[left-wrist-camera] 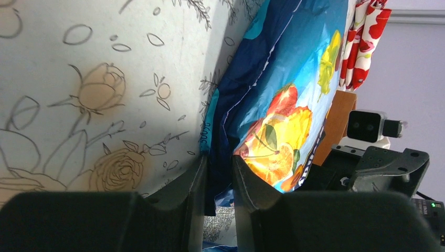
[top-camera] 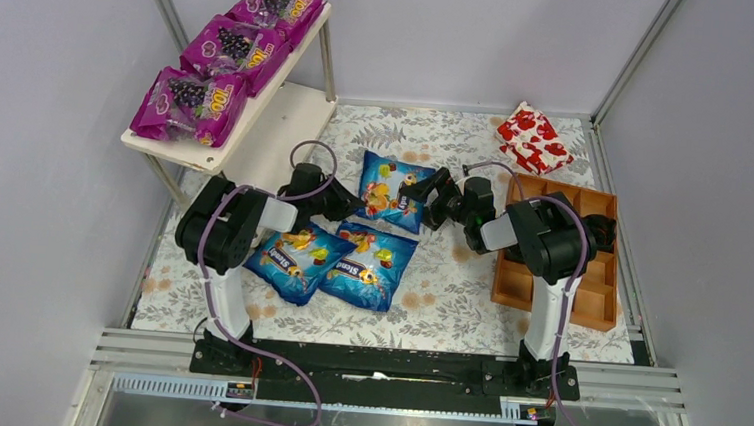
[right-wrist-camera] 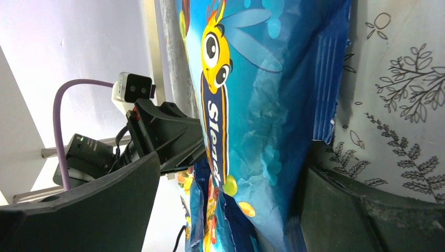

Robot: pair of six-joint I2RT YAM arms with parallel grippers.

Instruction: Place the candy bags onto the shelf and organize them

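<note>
1. Grey walls close in a table covered by a floral mat [top-camera: 449,278]. The shelf [top-camera: 285,111] stands at 10 o'clock, with three purple bags [top-camera: 226,47] in a row on its top board.
2. Two blue bags [top-camera: 335,260] lie touching at mat centre. The third blue bag [top-camera: 393,189] lies just toward 12 o'clock from them, between both grippers.
3. Left gripper [top-camera: 346,206]: fingers nearly together, pinching that bag's 9 o'clock edge. Right gripper [top-camera: 422,193]: fingers spread wide, straddling its 3 o'clock edge.
4. Handling (judged): light, soft, glossy film, probably slippery, and the contents will shift. Grip the flat crimped seam, not the puffed middle.
5. Only the left wrist view shows the pinch close up. Only the right wrist view shows the crimped seam close up. The top view and the right wrist view show the shelf.
</note>
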